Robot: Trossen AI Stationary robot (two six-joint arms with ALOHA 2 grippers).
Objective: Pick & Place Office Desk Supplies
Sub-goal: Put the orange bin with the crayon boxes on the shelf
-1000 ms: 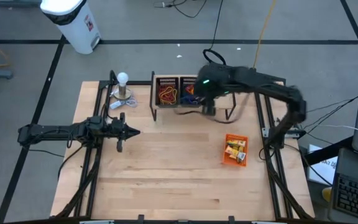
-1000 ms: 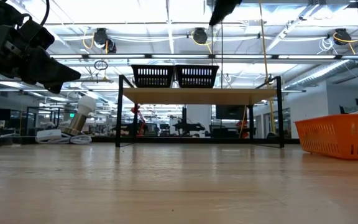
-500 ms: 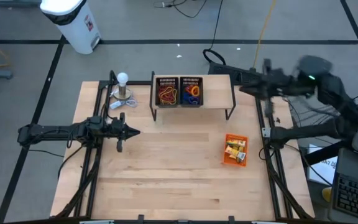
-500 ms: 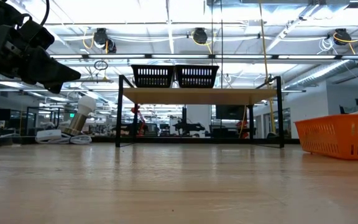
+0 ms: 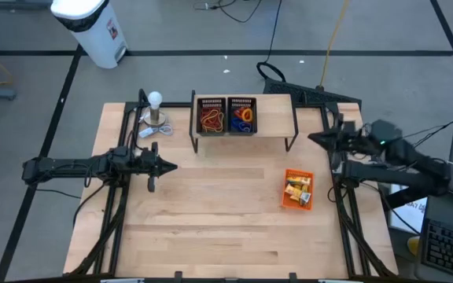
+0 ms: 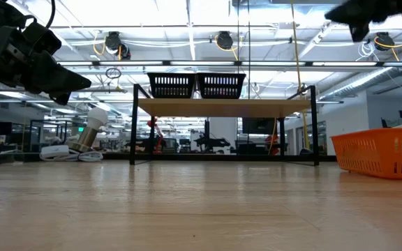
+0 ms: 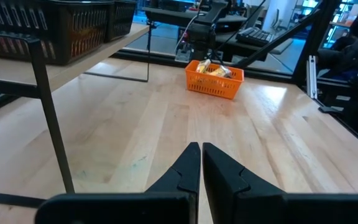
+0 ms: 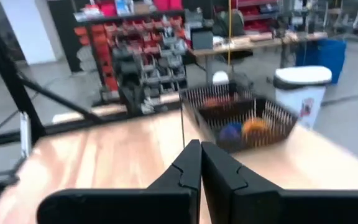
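Note:
Coloured elastic loops lie in two black wire baskets, the left one (image 5: pixel 211 118) and the right one (image 5: pixel 242 115), which stand side by side on a raised wooden shelf (image 5: pixel 270 126) at the table's far middle. Yellow packets (image 5: pixel 296 187) lie in an orange basket (image 5: pixel 299 200) on the table's right. My left gripper (image 5: pixel 173 167) hovers shut over the table's left part, pointing right, and holds nothing (image 7: pixel 201 155). My right gripper (image 5: pixel 313 138) is shut and holds nothing (image 8: pixel 201 155). It hangs level at the table's right edge, pointing toward the shelf.
A white ball-topped metal stand (image 5: pixel 156 110) sits at the far left corner. The shelf stands on thin black legs (image 7: pixel 48 106). A white bin (image 5: pixel 93 27) stands on the floor beyond the table. Bare wood stretches across the table's middle and near part (image 5: pixel 211 228).
My right gripper has drawn back from above the right black basket toward the table's right edge, tipping up to level. The baskets and their contents have stayed in place.

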